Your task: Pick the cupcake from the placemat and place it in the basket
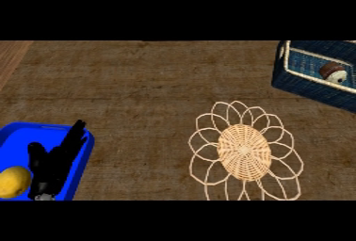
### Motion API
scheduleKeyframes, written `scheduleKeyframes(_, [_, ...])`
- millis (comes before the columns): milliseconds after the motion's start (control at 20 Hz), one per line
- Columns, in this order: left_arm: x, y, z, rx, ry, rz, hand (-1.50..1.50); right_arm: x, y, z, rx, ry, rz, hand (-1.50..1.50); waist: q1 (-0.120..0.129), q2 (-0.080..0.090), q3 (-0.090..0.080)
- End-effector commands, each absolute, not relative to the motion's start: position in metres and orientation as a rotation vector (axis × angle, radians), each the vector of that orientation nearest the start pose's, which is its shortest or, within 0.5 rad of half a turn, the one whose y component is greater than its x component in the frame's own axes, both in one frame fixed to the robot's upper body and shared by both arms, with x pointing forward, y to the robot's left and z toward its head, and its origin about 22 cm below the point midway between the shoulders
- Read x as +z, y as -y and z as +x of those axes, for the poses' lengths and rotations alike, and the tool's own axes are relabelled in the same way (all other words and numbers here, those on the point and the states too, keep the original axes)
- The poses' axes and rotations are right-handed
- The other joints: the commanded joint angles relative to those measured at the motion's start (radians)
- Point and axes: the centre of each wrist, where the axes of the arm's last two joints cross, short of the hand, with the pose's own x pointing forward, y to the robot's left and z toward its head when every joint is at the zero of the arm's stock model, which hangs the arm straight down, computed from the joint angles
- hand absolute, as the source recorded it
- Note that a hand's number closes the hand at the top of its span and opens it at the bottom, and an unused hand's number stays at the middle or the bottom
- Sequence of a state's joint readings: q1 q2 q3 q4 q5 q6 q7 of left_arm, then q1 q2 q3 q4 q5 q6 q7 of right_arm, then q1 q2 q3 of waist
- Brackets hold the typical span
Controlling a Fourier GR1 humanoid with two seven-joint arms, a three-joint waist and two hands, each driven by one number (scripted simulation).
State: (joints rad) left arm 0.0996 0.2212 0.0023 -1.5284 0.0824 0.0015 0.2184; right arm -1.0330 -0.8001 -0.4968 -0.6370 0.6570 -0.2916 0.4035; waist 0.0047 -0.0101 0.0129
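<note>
The cupcake point(334, 72) is seen inside the basket point(306, 86); the left robot hand point(52, 160) is held open with straight fingers over a blue tray point(14, 134)

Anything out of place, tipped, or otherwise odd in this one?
Little stands out. The cupcake lies inside the blue basket at the upper right, seemingly on its side. The woven placemat is bare. The left hand rests over the blue tray beside a yellow fruit.
</note>
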Motion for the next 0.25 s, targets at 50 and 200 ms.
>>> scheduleKeyframes(50, [-0.045,-0.298,0.192,-0.002,1.001,0.157,0.00,0.277,0.489,0.358,-0.441,1.235,-1.285,-1.50,-0.025,0.005,-0.013])
scheduleKeyframes(200, [-0.052,-0.301,0.189,-0.004,1.002,0.150,0.00,0.285,0.506,0.338,-0.410,1.221,-1.290,-1.50,-0.034,0.004,-0.013])
